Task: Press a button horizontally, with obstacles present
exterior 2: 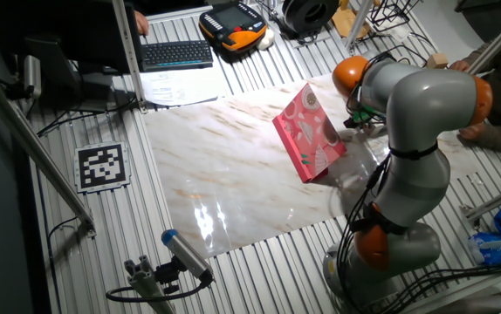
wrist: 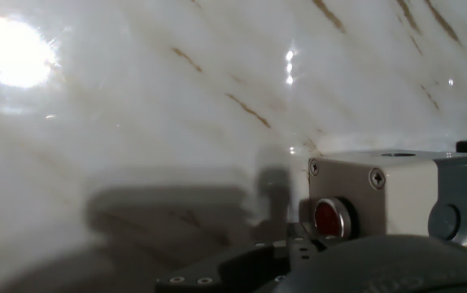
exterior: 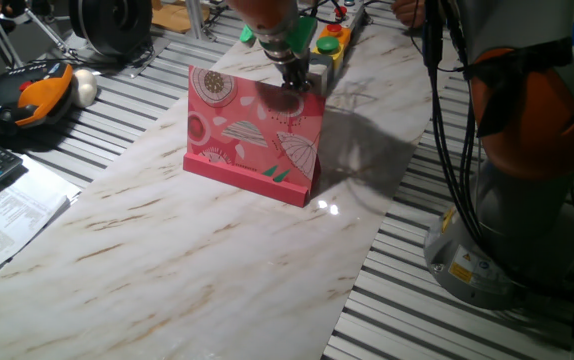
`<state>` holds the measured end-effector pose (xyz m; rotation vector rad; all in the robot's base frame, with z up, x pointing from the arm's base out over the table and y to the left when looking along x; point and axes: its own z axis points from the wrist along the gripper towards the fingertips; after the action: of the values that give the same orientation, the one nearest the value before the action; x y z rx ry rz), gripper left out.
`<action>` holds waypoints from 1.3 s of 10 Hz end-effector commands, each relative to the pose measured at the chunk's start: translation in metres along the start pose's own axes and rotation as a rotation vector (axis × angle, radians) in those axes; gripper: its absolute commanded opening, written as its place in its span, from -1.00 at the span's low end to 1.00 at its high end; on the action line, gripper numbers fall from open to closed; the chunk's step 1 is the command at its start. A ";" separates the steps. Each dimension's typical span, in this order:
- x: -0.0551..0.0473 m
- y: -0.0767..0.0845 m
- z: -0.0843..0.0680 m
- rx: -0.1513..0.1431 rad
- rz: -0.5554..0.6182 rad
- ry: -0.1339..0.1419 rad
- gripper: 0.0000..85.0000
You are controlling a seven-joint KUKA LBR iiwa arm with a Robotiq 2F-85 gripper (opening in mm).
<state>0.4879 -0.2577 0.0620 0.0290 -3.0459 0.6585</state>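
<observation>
Button [wrist: 329, 218] faces sideways at about 3 o'clock, just beside claw [exterior: 293, 76], behind pink card [exterior: 254, 134]; claw shut, empty.

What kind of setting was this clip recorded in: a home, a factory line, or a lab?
Most likely a robotics lab. The marble-patterned board lies on a slatted metal bench that carries a fiducial marker. A keyboard and an orange teach pendant sit at the far end, away from the arm.

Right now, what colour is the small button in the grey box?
Red, set in a light-grey box; the button shows best in the hand view.
</observation>
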 end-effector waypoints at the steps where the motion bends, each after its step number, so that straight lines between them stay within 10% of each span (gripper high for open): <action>1: 0.000 -0.001 0.002 0.005 -0.004 -0.003 -1.00; 13: -0.002 -0.010 0.015 0.061 -0.031 -0.029 -1.00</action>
<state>0.4894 -0.2736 0.0524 0.0879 -3.0453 0.7553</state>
